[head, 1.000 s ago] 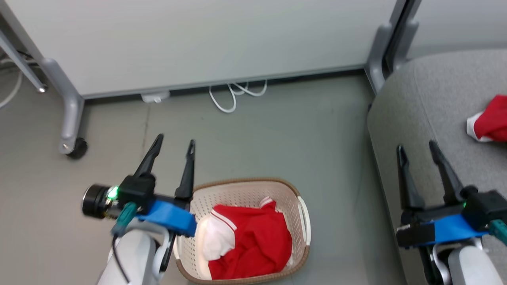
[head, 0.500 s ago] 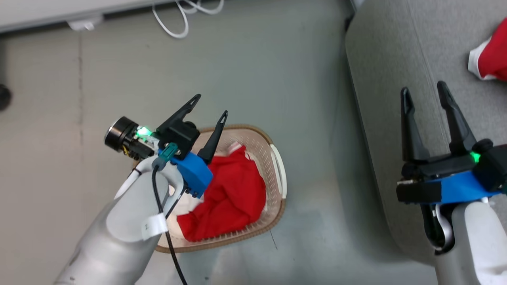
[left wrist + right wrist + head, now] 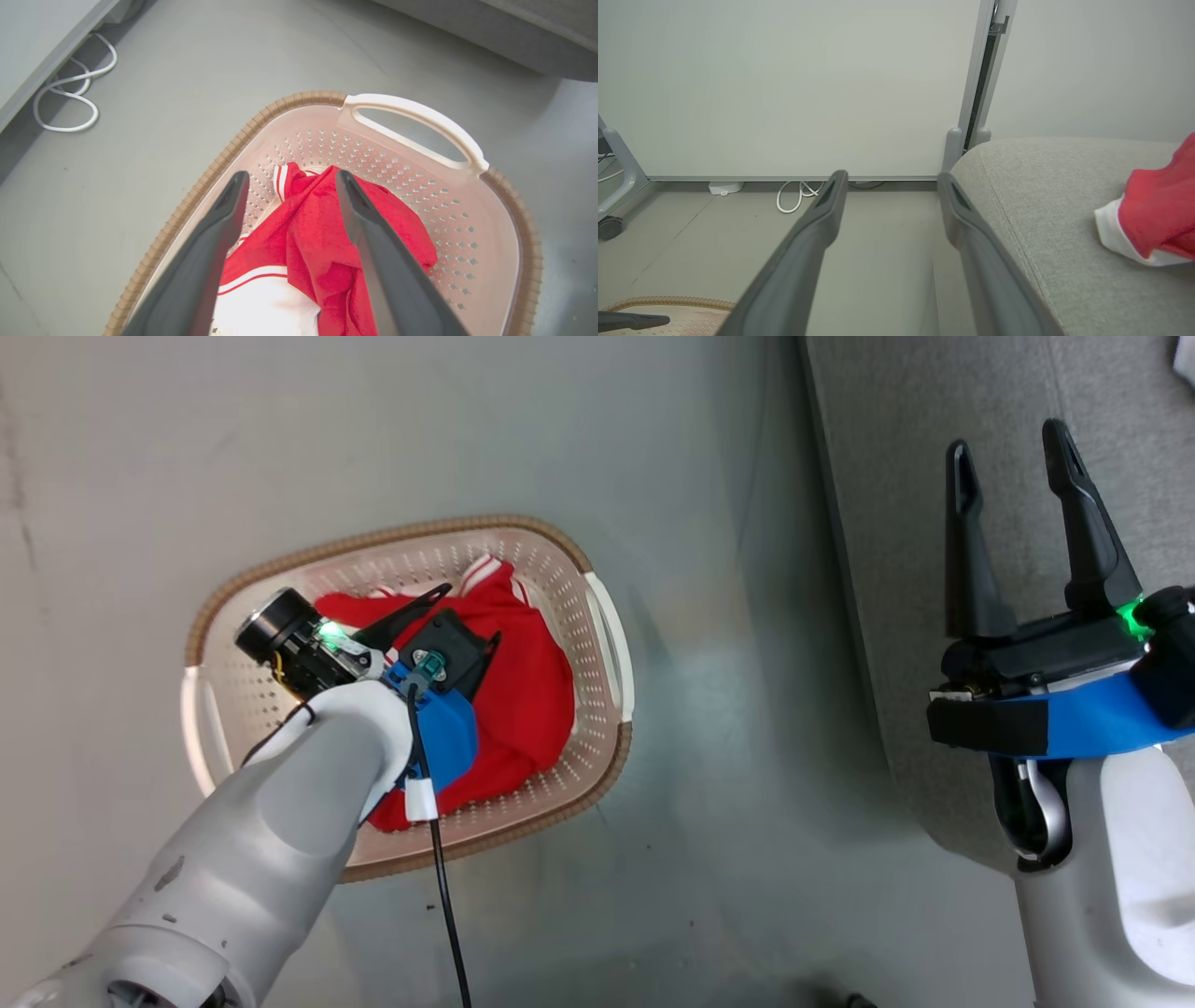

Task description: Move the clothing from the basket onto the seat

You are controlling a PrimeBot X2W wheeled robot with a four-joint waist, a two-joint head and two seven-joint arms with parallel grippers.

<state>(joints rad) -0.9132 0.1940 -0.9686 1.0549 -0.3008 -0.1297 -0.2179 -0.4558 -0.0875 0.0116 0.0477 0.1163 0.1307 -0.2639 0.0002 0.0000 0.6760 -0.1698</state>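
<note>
Head view: oval perforated basket [image 3: 392,534] holds crumpled red clothing [image 3: 527,705] under the left gripper [image 3: 470,611], jaws spread; right gripper [image 3: 1008,441], also spread, over grey fabric seat [image 3: 896,476] at 3 o'clock. Left wrist view: striped trim [image 3: 280,179] between fingers [image 3: 205,261]. Right wrist view: another garment [image 3: 1162,210] on seat.

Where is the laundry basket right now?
Head view, left of centre: the laundry basket stands on the floor, left of the grey sofa, with a red garment inside.
</note>
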